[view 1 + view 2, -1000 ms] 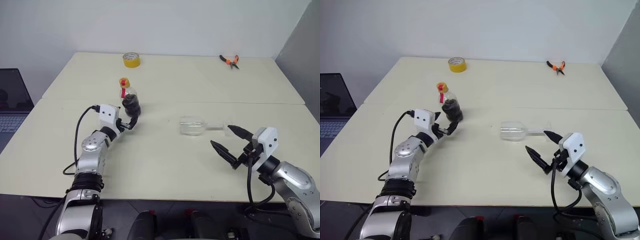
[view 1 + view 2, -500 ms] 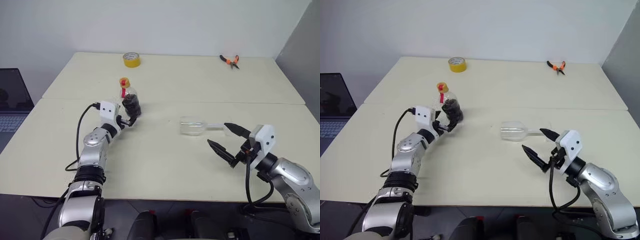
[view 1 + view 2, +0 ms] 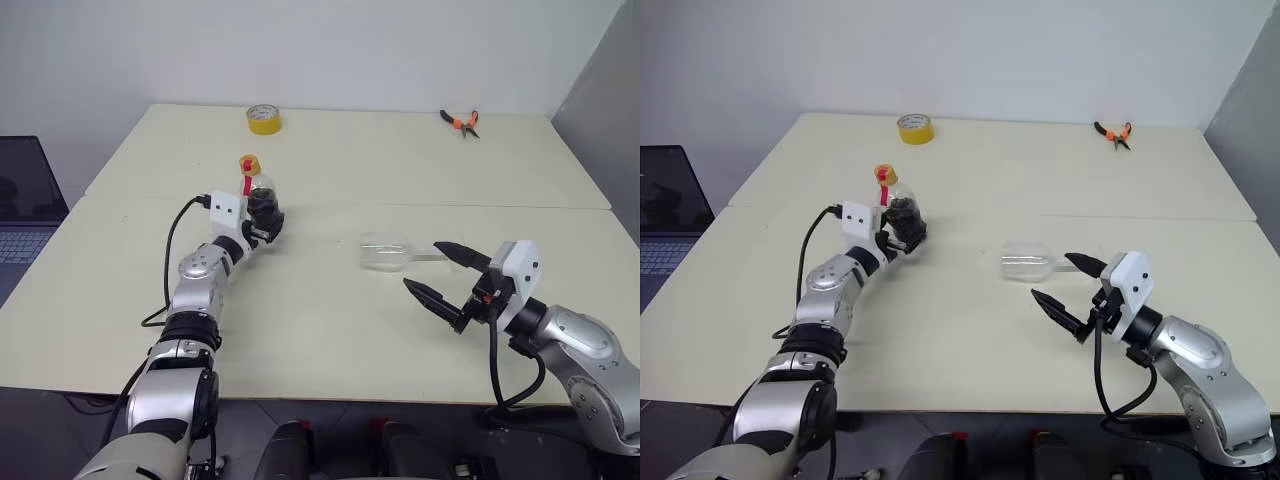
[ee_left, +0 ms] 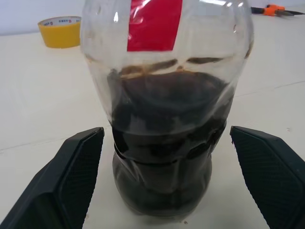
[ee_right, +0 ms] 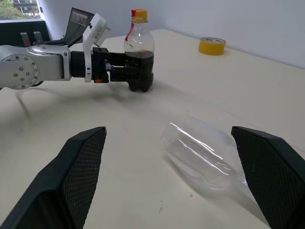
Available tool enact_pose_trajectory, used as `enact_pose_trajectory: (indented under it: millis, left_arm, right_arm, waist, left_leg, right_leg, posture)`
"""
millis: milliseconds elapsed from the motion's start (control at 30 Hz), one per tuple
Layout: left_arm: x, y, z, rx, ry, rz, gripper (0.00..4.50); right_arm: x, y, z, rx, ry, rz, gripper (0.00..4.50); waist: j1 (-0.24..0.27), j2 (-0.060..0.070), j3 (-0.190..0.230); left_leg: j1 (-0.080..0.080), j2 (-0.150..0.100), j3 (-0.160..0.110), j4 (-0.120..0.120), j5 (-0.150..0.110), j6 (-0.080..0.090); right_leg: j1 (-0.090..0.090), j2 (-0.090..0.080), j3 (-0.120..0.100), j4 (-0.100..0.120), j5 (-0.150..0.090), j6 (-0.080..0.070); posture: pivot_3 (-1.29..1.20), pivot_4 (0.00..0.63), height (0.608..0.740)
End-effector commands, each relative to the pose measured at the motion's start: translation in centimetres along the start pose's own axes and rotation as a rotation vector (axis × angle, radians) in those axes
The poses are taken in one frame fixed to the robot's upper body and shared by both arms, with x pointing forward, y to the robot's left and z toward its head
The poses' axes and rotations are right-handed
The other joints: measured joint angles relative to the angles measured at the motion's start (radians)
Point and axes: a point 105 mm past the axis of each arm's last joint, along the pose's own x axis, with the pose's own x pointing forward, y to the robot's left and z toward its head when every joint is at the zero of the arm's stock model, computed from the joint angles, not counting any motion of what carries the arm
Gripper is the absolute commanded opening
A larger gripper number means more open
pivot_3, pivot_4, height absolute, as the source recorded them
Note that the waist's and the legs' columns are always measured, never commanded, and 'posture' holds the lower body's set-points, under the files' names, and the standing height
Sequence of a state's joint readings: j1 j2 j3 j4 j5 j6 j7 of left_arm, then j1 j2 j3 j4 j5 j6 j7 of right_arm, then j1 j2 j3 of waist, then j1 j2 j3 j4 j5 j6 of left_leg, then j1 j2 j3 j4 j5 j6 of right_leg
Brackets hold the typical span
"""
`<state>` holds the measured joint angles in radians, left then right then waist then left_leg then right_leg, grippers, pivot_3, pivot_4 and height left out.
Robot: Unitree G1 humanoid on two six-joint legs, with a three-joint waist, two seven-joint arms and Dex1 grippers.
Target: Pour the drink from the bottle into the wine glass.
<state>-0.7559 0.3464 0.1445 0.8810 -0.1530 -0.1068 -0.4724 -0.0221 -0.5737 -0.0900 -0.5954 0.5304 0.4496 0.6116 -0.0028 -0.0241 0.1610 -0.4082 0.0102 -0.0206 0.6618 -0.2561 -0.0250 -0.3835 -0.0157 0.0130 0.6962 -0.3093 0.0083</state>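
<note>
both left hand [image 4: 162, 191] fingers flank bottle [image 4: 164, 119], untouching.

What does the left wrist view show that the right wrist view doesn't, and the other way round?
Left wrist alone: the orange pliers. Right wrist alone: the wine glass lying on its side, the bottle's yellow cap, and the left end effector around the bottle. Both: the bottle of dark drink, the yellow tape roll and the table.
</note>
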Motion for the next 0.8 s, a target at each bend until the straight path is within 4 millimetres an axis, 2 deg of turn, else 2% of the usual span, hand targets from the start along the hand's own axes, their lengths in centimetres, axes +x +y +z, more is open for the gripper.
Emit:
enact_pose_trajectory:
  millis: [33, 233, 633, 800]
  left_arm:
    - [0.7, 0.0, 1.8, 0.018, -0.058, 0.009, 4.48]
    - [1.5, -0.8, 2.0, -0.007, -0.061, -0.021, 4.48]
    - [1.9, -0.6, 2.4, -0.048, -0.073, -0.006, 4.48]
    - [1.9, -0.5, 2.5, -0.055, -0.082, 0.002, 3.03]
  right_arm:
    - [0.4, 0.7, 1.4, -0.029, -0.045, 0.028, 4.5]
    - [0.9, 0.9, 1.5, -0.027, -0.051, 0.047, 4.5]
    - [1.3, 1.0, 1.2, -0.028, -0.049, 0.052, 4.5]
    - [1.4, 1.0, 1.3, -0.032, -0.057, 0.047, 4.5]
  waist:
    - [0.0, 0.0, 0.0]
    - [0.0, 0.0, 0.0]
    - [0.0, 0.0, 0.0]
    - [0.0, 0.0, 0.0]
  left_leg:
    - [0.0, 0.0, 0.0, 0.0, 0.0, 0.0]
    - [0.0, 0.0, 0.0, 0.0, 0.0, 0.0]
    - [0.0, 0.0, 0.0, 0.0, 0.0, 0.0]
    - [-0.001, 0.0, -0.001, 0.0, 0.0, 0.0]
  right_leg:
    - [0.0, 0.0, 0.0, 0.0, 0.0, 0.0]
    - [0.0, 0.0, 0.0, 0.0, 0.0, 0.0]
    - [0.0, 0.0, -0.001, 0.0, 0.0, 0.0]
    - [0.0, 0.0, -0.001, 0.0, 0.0, 0.0]
  posture:
    - [0.0, 0.15, 0.74]
    - [0.0, 0.15, 0.74]
    - [0.0, 0.15, 0.74]
    - [0.0, 0.15, 0.74]
